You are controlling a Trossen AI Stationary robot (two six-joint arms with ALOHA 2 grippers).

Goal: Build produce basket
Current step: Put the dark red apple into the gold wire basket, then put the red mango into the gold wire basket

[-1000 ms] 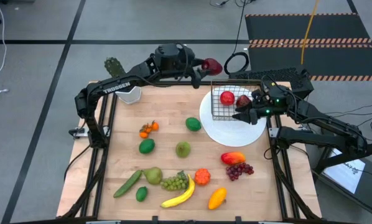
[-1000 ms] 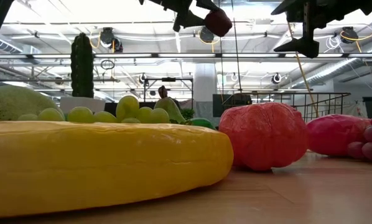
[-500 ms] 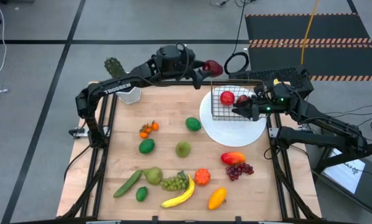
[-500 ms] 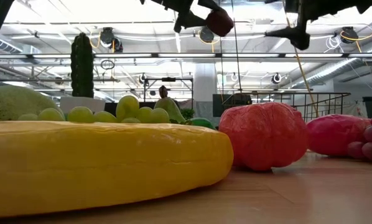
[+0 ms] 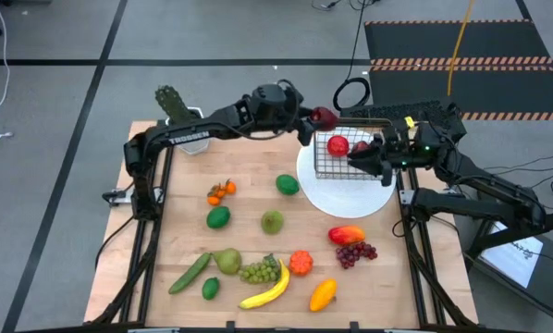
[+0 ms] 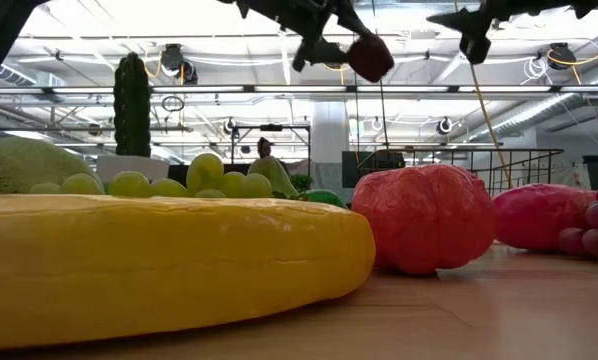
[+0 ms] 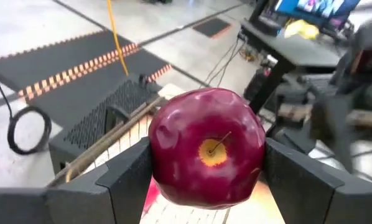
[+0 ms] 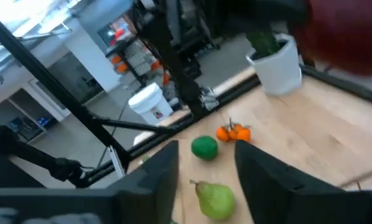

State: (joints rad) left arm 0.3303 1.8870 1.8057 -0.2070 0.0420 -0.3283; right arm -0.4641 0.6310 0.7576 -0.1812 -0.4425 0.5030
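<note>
Left pincer around dark-red apple.

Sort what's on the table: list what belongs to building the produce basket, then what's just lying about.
Belongs to the job:
- wire basket
- dark red apple held by left gripper
- red apple in the basket
- banana, pear, green grapes, purple grapes, mango

Lying about:
- white plate under the basket
- potted cactus

A lab or workshop hall: exposed ceiling ducts, striped floor mat, monitor.
</note>
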